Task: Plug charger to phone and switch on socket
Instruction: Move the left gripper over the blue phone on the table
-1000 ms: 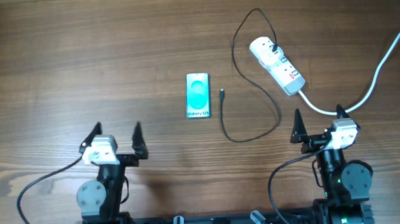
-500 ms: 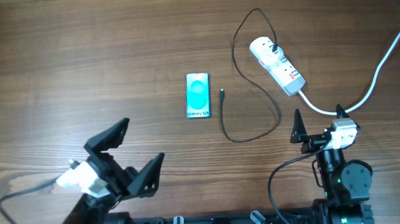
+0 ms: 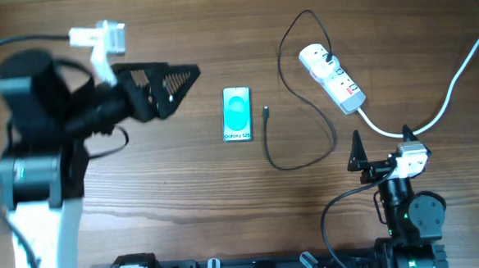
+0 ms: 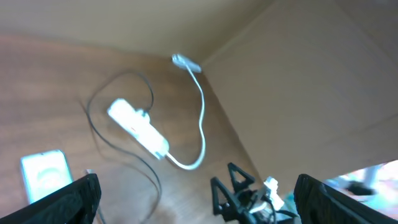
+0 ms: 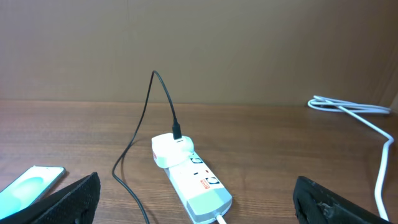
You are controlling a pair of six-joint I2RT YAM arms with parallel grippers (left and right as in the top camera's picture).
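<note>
The phone (image 3: 237,114) lies flat at the table's middle, teal screen up; it also shows in the left wrist view (image 4: 45,175) and the right wrist view (image 5: 28,185). The charger cable (image 3: 310,151) loops from a white adapter on the socket (image 3: 332,78) to its free plug (image 3: 266,112), which lies just right of the phone, apart from it. My left gripper (image 3: 175,88) is open and empty, raised left of the phone. My right gripper (image 3: 380,143) is open and empty, near the front edge, facing the socket (image 5: 194,182).
The socket's thick white cord (image 3: 458,73) runs from its near end to the far right corner. A cardboard wall stands behind the table in the right wrist view (image 5: 249,43).
My left arm has swung up from the front edge and now points right toward the phone. The right arm, phone, cable and socket have not moved.
</note>
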